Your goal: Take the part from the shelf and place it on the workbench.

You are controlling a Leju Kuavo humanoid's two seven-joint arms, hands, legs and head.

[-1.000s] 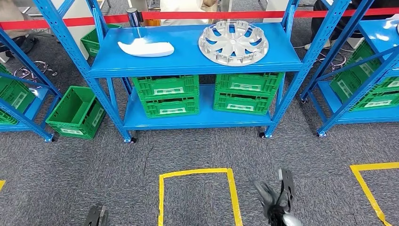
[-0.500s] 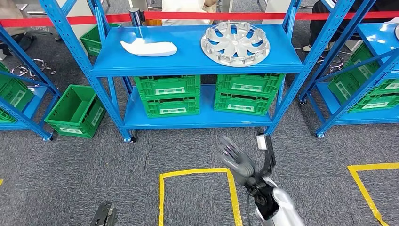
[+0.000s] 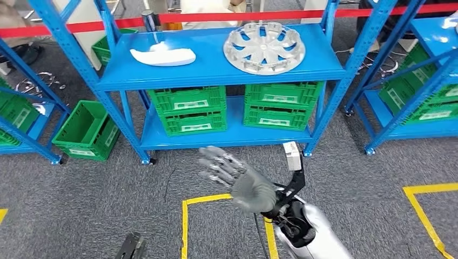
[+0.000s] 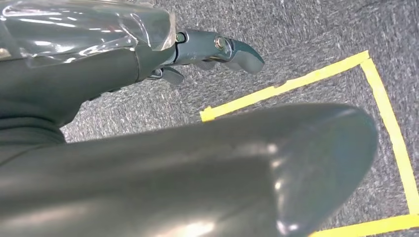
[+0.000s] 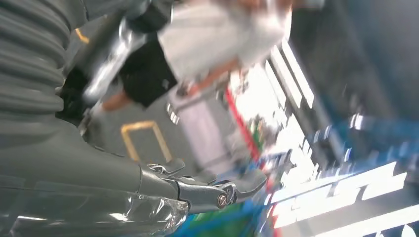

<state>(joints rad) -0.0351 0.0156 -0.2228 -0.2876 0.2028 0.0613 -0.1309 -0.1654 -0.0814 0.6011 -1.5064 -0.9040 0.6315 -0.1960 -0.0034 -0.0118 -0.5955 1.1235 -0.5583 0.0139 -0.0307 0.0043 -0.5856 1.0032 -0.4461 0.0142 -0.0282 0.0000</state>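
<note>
Right hand (image 3: 244, 181) raised before the blue shelf (image 3: 216, 70), fingers spread, holding nothing, silver wheel cover (image 3: 264, 47) and white part (image 3: 162, 55) on top, left hand (image 3: 133, 249) low, grip unclear

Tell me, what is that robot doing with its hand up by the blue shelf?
The robot stands facing a blue shelf. Its right hand is raised in front of it with fingers spread, holding nothing. On the top shelf lie a silver wheel cover and a white part, neither touched yet. Its left hand hangs low over the carpet. Green crates sit on the lower shelf.
</note>
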